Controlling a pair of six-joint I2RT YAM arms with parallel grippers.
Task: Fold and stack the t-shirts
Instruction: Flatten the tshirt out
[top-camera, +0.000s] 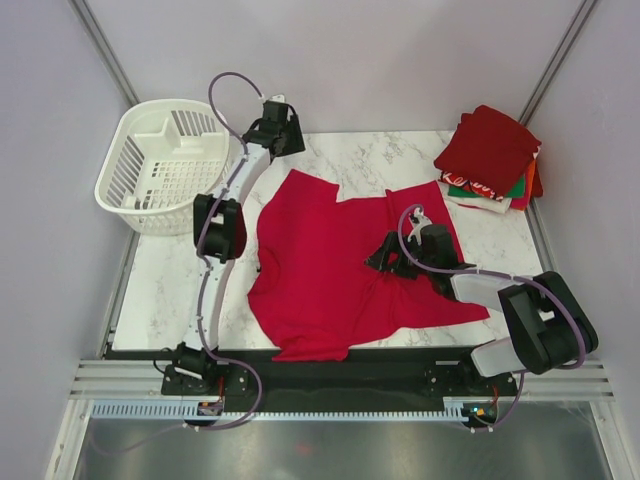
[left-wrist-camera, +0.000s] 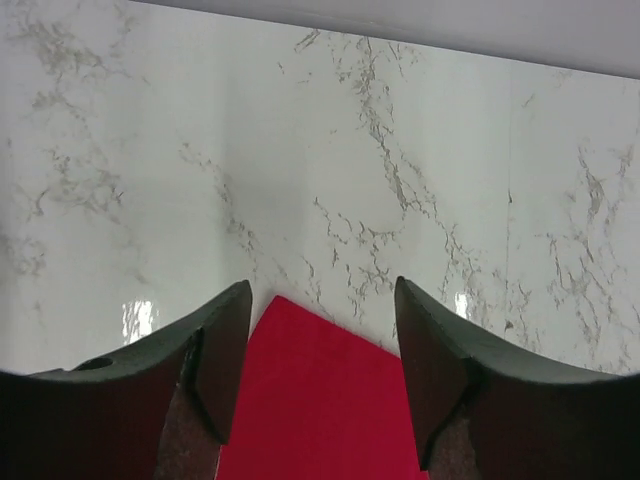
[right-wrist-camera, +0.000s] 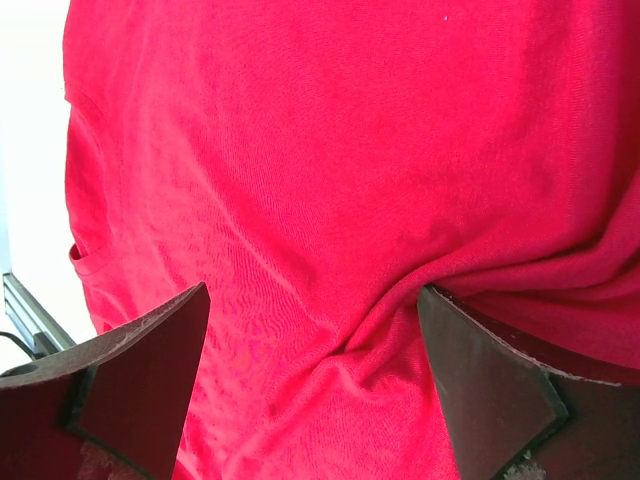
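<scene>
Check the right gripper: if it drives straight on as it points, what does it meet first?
The bright red t-shirt: its cloth fills the wrist view between the open jaws of the right gripper. The table likely lies just beneath, though depth is unclear.

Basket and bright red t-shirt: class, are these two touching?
Apart. The top view shows bare table and the left arm between basket and red t-shirt.

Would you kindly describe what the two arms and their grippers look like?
The left arm and right arm are both built from black joint housings joined by white links, each with a lilac cable looping alongside. The left gripper and right gripper each end in two dark, wedge-shaped fingers whose inner faces look scuffed and brownish.
</scene>
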